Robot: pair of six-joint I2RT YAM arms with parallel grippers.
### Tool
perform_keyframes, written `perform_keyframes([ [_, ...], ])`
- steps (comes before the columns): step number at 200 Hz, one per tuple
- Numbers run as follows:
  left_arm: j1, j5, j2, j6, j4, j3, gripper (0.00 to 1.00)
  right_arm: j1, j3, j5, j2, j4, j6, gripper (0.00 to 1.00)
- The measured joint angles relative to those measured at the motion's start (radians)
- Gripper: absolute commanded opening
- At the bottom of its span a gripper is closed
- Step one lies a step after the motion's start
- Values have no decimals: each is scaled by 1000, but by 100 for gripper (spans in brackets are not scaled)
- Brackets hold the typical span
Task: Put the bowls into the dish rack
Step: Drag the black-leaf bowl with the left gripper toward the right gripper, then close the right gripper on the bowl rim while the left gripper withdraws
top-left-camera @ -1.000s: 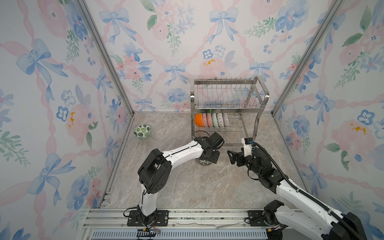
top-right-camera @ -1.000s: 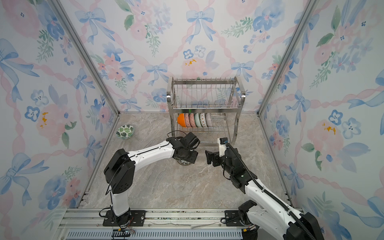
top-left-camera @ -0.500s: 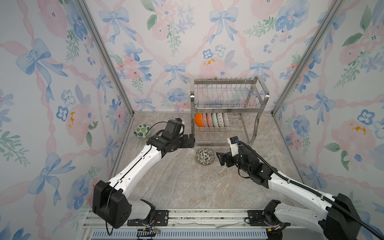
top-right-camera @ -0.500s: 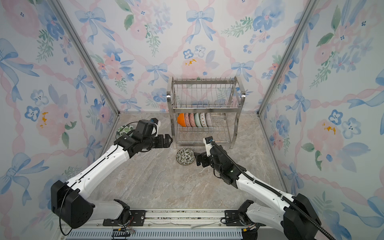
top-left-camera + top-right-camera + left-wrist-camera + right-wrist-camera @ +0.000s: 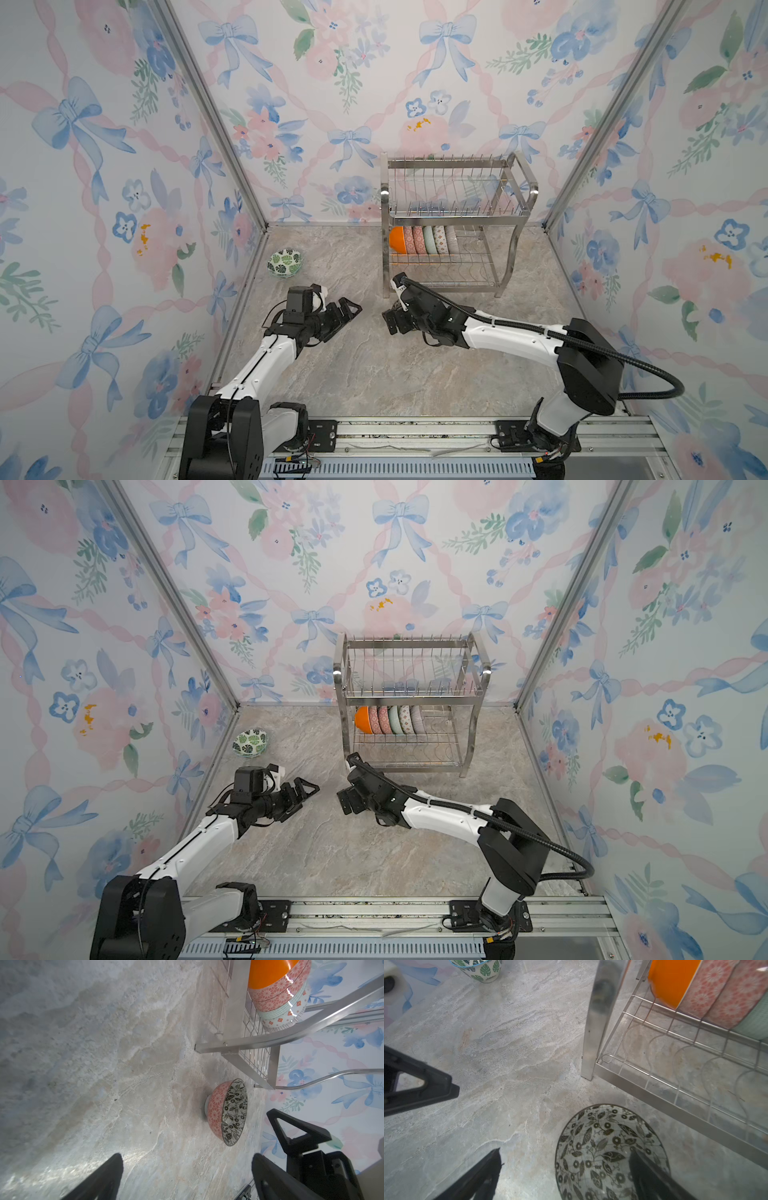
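A bowl with dark leaves inside and pink outside [image 5: 598, 1147] [image 5: 228, 1111] stands on the floor by the dish rack's [image 5: 449, 164] [image 5: 407, 644] front left leg [image 5: 600, 1018]. My right gripper [image 5: 564, 1155] [image 5: 392, 322] hangs open over it, one finger above its inside and one outside the rim; in both top views the gripper hides it. My left gripper [image 5: 187, 1159] [image 5: 347, 318] is open and empty, a short way left of it. Several bowls [image 5: 424, 240] [image 5: 278, 991] stand on edge in the lower tier. A green-leaf bowl [image 5: 284, 262] [image 5: 250, 742] sits by the left wall.
The rack's upper tier [image 5: 457, 208] holds no bowls. Flowered walls close in the marble floor [image 5: 374, 374] on three sides. Both arm bases sit on the rail [image 5: 415, 432] at the front edge. The two grippers face each other about a hand's width apart.
The left gripper let go of the dark-leaf bowl on the floor, opened and drew back left. The right gripper slid left over that bowl.
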Motion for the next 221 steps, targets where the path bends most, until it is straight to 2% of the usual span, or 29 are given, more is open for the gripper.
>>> perform_keyframes([
  [47,45,71,-13,-25,60,-21,98,11,113,40,132,-137,35,84],
  [73,47,85,-13,-26,63,-21,98,12,137,42,167,-183,45,73],
  [100,52,93,-13,-28,63,-21,98,13,154,43,193,-220,51,58],
  [126,52,93,-13,-28,63,-21,98,14,169,42,216,-246,50,54],
  [159,52,93,-13,-27,61,-21,98,17,169,40,219,-268,44,42],
  [221,16,84,-13,-16,58,-18,98,19,169,35,220,-283,27,12],
])
